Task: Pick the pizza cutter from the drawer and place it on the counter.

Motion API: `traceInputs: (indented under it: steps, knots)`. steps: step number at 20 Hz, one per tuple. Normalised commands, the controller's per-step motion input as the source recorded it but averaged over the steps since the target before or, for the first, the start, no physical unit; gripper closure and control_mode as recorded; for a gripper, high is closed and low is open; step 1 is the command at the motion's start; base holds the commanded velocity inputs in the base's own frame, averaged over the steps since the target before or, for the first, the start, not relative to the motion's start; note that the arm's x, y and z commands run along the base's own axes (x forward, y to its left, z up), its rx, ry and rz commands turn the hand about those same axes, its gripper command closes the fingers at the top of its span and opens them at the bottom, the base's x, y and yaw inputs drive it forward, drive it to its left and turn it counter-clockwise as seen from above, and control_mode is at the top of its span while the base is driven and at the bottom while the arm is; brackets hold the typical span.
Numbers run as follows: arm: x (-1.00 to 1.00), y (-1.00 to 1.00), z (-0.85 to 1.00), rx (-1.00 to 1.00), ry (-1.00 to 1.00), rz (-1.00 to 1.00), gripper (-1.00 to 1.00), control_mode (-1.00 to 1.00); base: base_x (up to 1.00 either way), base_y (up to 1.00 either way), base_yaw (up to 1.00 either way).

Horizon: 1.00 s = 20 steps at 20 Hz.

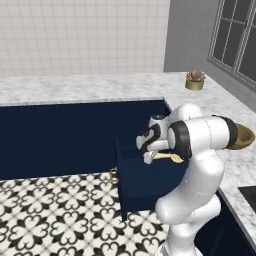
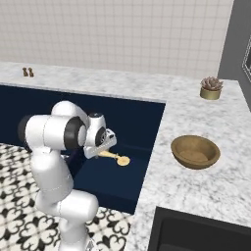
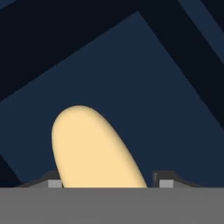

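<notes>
The marble surface [image 2: 196, 117] where the job ends carries none of my work yet. It wraps the navy cabinets in an L, and the pizza cutter has not reached it. So, as I judge it, the placing is all still to do, and the grasp itself is only at its closing stage.

The drawer [image 1: 142, 182] stands pulled out from the cabinet run, over the patterned floor [image 1: 55, 210], its brass pull [image 1: 114, 175] facing out. That part of the task looks done. I am bent down over the drawer's open top with my gripper [image 3: 107, 183] low at it.

On the surface sits a brown wooden bowl [image 2: 195, 151], which looks empty, and further back a small potted plant [image 2: 211, 87] near the corner. Neither belongs to my job.

The pizza cutter [image 2: 115, 157] lies level across the open drawer, its disc end pointing toward the surface side. In my hand view its rounded tan end [image 3: 94, 151] rises between my two finger tips. My jaws sit either side of it, but I cannot tell whether they are pinching it or merely flanking it. Nor can I tell whether it rests in the drawer or is already lifted off.
</notes>
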Motion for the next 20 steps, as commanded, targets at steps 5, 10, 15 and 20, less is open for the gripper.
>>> traceInputs:
  steps: [5, 10, 15, 20]
  knots:
    - [-0.33, -0.17, 1.0, -0.02, 0.0, 0.22, 1.0, -1.0, 0.0, 0.0, 0.0]
    - [-0.51, -0.62, 1.0, -0.07, 0.03, 0.18, 1.0, -1.0, 0.0, 0.0, 0.0]
    - [-0.88, -1.0, 0.89, 0.03, 0.14, 0.01, 1.0, -1.0, 0.0, 0.0, 0.0]
    - [-0.85, -1.0, -0.05, 0.13, 0.03, 0.0, 1.0, -1.0, 0.0, 0.0, 0.0]
